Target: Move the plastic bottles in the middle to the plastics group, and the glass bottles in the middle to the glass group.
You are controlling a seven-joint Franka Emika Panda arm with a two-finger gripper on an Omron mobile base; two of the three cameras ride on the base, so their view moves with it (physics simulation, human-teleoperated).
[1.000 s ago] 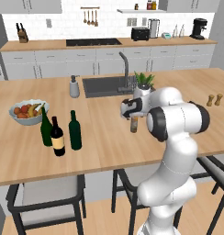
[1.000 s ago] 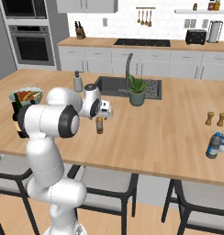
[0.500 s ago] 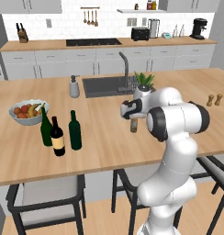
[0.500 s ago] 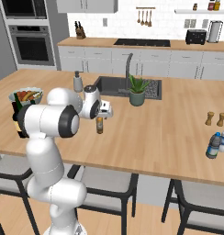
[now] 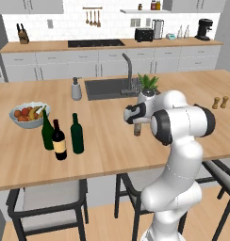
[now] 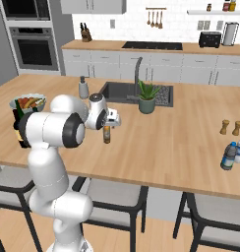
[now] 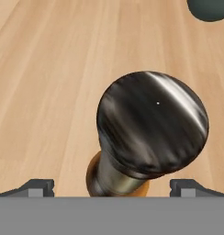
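Gripper (image 7: 112, 186) hangs directly above the slim brown bottle (image 6: 107, 134), jaws spread wide, one tip on either side of its neck, nothing pinched. In the hand view the bottle's dark cap sits right of centre and higher than the tips, glossy and rounded with a pale streak of reflection; below it a metallic collar, then amber-brown shoulders.

Brown bottle stands upright on the wooden island (image 5: 107, 146), mid-counter, in front of the sink (image 5: 107, 87) and near the potted plant (image 6: 147, 96).

Progress, as I judge it: the tall dark green wine bottle (image 5: 77, 134) without label already stands just beside the glass group at the left end, next to the near-black bottle with red foil top (image 5: 59, 140) and the other green bottle (image 5: 47, 133), so that one looks done. At the far right edge two small clear plastic bottles (image 6: 233, 154) with blue labels stand together (I cannot tell which one was moved, if either). Nothing else remains in the middle, so the brown bottle looks like the last item, still ungrasped.

Materials: counter is pale matte wood grain, planks running front to back. Wine bottles smooth, dark, cylindrical with long necks. Fruit bowl (image 5: 27, 114) behind the glass group, white and round.
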